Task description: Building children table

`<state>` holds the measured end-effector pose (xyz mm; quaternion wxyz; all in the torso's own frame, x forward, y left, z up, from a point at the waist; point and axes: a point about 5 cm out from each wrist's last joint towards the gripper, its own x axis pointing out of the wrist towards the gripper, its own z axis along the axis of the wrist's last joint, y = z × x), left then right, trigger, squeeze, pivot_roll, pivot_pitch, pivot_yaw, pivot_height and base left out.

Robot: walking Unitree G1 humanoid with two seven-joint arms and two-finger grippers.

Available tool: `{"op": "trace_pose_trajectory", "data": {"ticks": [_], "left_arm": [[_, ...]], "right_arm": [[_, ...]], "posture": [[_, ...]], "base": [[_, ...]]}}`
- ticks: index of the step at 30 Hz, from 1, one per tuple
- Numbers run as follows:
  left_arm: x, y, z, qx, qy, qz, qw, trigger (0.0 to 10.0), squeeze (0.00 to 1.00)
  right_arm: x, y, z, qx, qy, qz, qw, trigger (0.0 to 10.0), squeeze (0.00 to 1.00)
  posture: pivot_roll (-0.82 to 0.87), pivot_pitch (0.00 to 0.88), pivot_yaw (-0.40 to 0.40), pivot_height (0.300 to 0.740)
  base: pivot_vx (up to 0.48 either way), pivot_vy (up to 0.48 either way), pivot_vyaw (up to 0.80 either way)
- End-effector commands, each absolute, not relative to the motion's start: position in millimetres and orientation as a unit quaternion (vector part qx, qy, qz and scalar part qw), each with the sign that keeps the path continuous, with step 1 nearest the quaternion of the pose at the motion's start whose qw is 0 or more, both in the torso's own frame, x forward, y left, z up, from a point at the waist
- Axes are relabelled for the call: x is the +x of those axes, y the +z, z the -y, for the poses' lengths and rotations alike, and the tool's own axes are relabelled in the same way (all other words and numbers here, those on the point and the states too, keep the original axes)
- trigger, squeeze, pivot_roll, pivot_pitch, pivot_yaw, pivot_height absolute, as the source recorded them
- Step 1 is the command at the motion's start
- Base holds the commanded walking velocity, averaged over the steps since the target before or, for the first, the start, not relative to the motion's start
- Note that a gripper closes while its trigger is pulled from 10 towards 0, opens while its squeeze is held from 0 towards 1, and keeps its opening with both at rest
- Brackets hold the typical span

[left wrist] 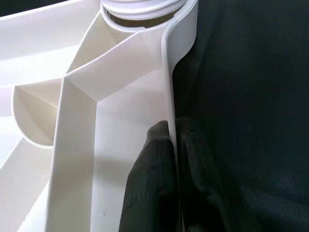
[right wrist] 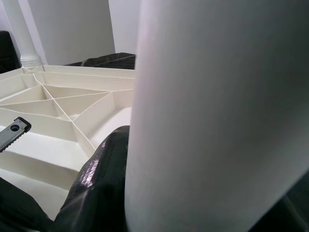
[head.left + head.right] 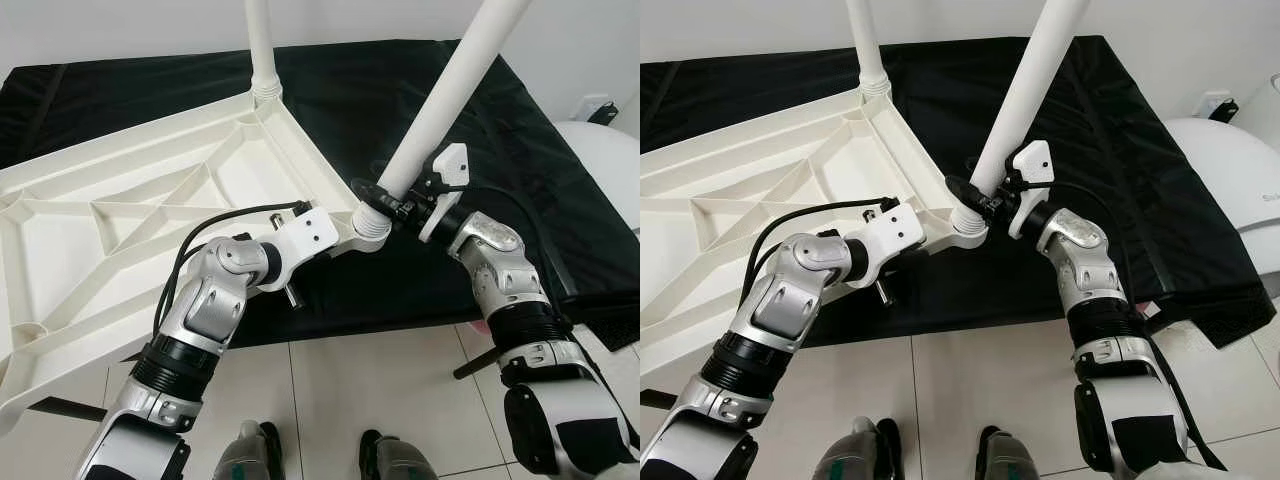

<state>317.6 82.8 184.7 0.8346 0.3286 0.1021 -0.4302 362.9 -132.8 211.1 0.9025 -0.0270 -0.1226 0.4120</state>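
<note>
The white plastic tabletop [image 3: 120, 210] lies upside down, ribbed underside up, partly on a black-covered surface [image 3: 420, 120] and partly overhanging the tiled floor [image 3: 350, 390]. One white leg [image 3: 262, 50] already stands upright in the far corner socket. A second leg [image 3: 440, 100] leans at a slant with its lower end seated in the threaded collar of the near corner socket [image 3: 372, 225]. Because it is tilted, I judge it is not yet fully home. I can make out another leg at a further corner, so I reckon at most one more is left to fit.

My right gripper [image 3: 385, 197] is wrapped around the base of the slanted leg just above the socket. In my right wrist view the black fingers [image 2: 96, 179] press against the leg's white surface, clamped on it.

My left gripper [image 1: 171, 145] pinches the tabletop's thin side rim just beside that same socket. One finger sits inside the rim and one outside against the black cover, closed tight on the edge. I judge this steadies the top while the leg goes in.
</note>
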Motion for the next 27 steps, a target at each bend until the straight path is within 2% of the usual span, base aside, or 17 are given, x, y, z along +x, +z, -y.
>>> {"op": "trace_pose_trajectory", "data": {"ticks": [1,11,27], "left_arm": [[321,191,-89,0.355,-0.384,-0.088,0.848,10.0,0.00],[321,191,-88,0.354,-0.385,-0.089,0.847,10.0,0.00],[319,191,-87,0.352,-0.385,-0.089,0.849,10.0,0.00]], "right_arm": [[362,203,133,-0.037,0.421,0.104,0.900,10.0,0.00],[359,204,126,-0.073,0.445,0.112,0.885,10.0,0.00],[356,198,119,-0.080,0.471,0.096,0.873,10.0,0.00]], "posture": [[-0.11,0.164,0.026,0.740],[-0.12,0.179,0.021,0.740],[-0.11,0.188,0.017,0.740]], "base": [[0.000,0.000,0.00],[0.000,0.000,0.00],[0.000,0.000,0.00]]}}
